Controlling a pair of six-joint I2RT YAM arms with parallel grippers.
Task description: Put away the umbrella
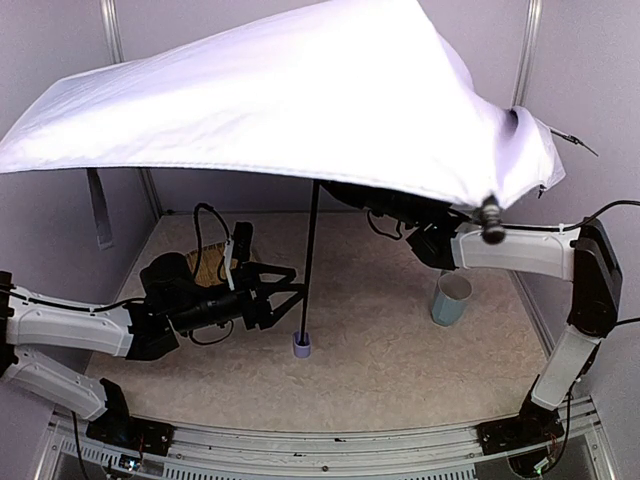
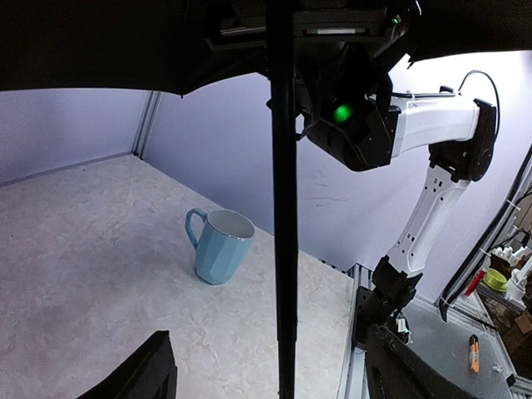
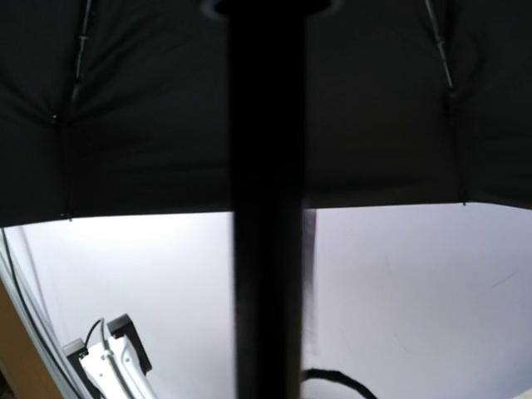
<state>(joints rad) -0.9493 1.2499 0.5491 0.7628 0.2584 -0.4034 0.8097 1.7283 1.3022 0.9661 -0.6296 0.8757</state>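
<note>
Top external, umbrella [image 1: 300,90]: open, held up, its small lilac handle [image 1: 302,345] hanging above the table [image 1: 400,380]. The thin black shaft [image 1: 310,260] is near upright, so the long axis is vertical.
Top external, left gripper [image 1: 290,288]: held level with the lower shaft, reaching in from the left. Its jaws are parted and nothing is clamped. It is judged the arm nearer the handle.
Top external, right gripper [image 1: 405,212]: largely hidden under the canopy [image 1: 200,110], near the upper shaft. Its state cannot be told.
Top external, materials: the canopy is pale silver-lilac crinkly fabric. A light blue cup [image 1: 452,298] stands right of the shaft, well apart. A woven straw tray [image 1: 212,262] lies behind the left arm.
Left wrist, shaft: seen dead ahead between the two black fingers [image 2: 141,370], touching neither. It is a smooth, slender rod.
Left wrist, right gripper: seen high beside the shaft under the black underside. Whether it holds the shaft cannot be told.
Right wrist, shaft: fills the centre, very close. The black underside is crossed by thin ribs [image 3: 439,50]. The gripper's own fingers are not in view.
</note>
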